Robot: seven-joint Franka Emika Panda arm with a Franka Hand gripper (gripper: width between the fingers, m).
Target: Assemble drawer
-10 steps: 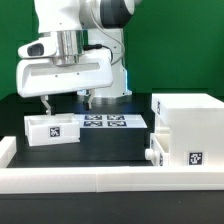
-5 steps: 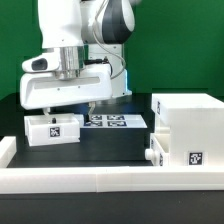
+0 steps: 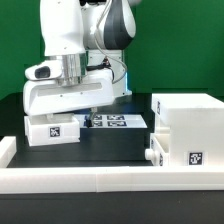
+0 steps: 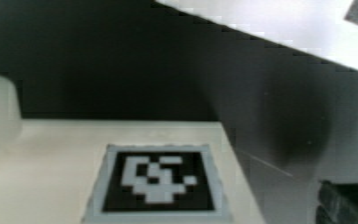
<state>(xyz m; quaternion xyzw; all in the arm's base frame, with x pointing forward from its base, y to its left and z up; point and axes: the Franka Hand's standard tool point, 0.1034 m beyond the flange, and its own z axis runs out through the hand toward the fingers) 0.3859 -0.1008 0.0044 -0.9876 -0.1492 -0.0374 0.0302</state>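
A small white open-top tray [image 3: 54, 130] with a black-and-white tag on its face stands on the black table at the exterior view's left. My gripper [image 3: 62, 119] has come down right over it. Its fingers are spread wide, one finger [image 3: 90, 118] showing just past the tray's end and the other hidden inside the tray, behind its front wall. The wrist view shows the tray's tagged white face [image 4: 158, 180] close up, with a dark fingertip [image 4: 348, 200] at one edge. The boxy white housing [image 3: 190, 120] stands at the exterior view's right, with a knobbed tray [image 3: 150, 155] low in its left side.
The marker board [image 3: 116, 122] lies flat between the tray and the housing. A long low white rail [image 3: 80, 178] runs along the table's front edge and turns up at the left end. The robot's base stands behind, before a green backdrop.
The gripper has come down from above the table to the small tray's level, its fingers still spread. The tray and housing have not moved.
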